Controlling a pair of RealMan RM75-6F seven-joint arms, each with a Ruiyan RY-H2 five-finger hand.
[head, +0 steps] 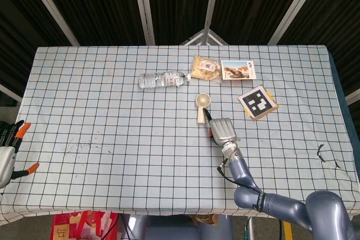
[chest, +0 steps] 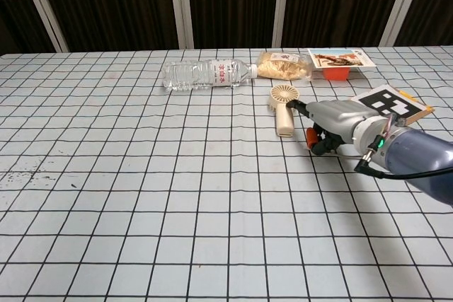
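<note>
My right hand (head: 222, 130) lies low over the table just right of a small cream hand-held fan (head: 201, 108). In the chest view its fingers (chest: 320, 139) curl under the palm with nothing in them, and a dark fingertip reaches close to the handle of the fan (chest: 283, 109); whether it touches I cannot tell. My left hand (head: 8, 151) shows only at the head view's lower left edge, off the table's corner, with orange-tipped fingers spread and nothing in it.
A clear water bottle (head: 163, 79) lies on its side behind the fan. A snack bag (head: 206, 68) and a picture-printed box (head: 238, 70) lie further back. A black-and-white marker board (head: 258, 103) sits to the right. The checked tablecloth (head: 112, 127) has a dark smudge at the left.
</note>
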